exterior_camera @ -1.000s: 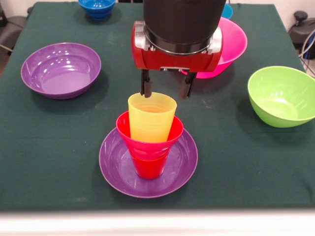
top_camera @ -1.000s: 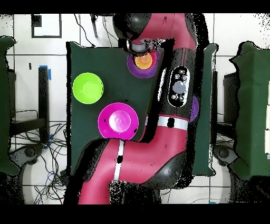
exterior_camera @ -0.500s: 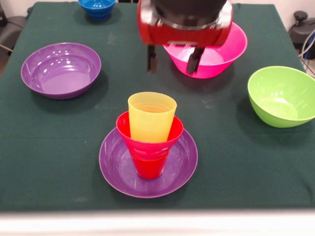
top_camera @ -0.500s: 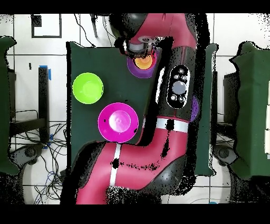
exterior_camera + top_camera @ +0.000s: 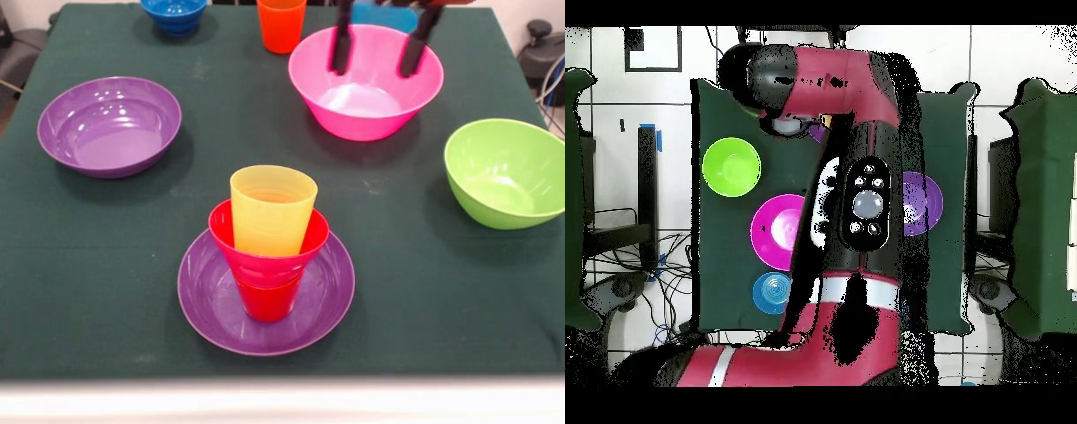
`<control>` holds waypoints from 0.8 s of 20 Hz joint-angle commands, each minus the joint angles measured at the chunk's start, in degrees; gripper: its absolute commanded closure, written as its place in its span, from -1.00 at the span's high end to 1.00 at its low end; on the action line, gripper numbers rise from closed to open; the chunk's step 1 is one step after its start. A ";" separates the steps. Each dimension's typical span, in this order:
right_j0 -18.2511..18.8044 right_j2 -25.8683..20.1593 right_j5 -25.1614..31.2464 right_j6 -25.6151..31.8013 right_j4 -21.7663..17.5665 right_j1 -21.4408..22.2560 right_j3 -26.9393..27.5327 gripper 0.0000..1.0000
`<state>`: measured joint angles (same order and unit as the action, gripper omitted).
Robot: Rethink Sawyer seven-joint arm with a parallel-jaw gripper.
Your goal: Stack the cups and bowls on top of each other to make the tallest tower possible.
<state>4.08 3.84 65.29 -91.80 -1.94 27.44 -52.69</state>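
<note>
Dark green cloth covers the bench (image 5: 106,265), cluttered floor with cables around it in the overhead view. Gripper (image 5: 378,42) shows only as two dark fingers (image 5: 341,44) coming down from the top edge, spread wide apart, holding nothing, hanging high above the cloth just right of the tower, nearer than the big pink bowl (image 5: 366,84) near the far edge right of centre. Just behind the pink bowl, a light blue bowl (image 5: 384,15) peeks out at the far edge, partly hidden. Orange cup (image 5: 282,24) stands upright left of the pink bowl, close to the far edge. Small dark blue bowl (image 5: 174,13) sits further left along the far edge. Lime green bowl (image 5: 505,174) sits near the right edge, well apart from the pink bowl. Wide purple bowl (image 5: 109,125) lies open side up toward the left edge. Tower (image 5: 267,256) stands near the middle of the near edge: shallow purple bowl (image 5: 212,305) as base, red cup (image 5: 267,300) upright in it, small crimson bowl (image 5: 265,252) seated on the red cup, yellow cup (image 5: 272,212) upright in the crimson bowl. Overhead, the red and black arm (image 5: 855,200) covers most of the bench and hides the tower.
</note>
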 commanded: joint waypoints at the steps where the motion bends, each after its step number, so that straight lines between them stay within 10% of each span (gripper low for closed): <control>1: -4.03 -3.38 -7.67 -8.33 -0.28 0.64 -12.95 1.00; 16: -4.93 -2.52 -12.95 -6.40 -2.49 -11.51 -1.05 1.00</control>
<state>-1.23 3.89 57.55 -91.80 -1.75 22.40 -53.66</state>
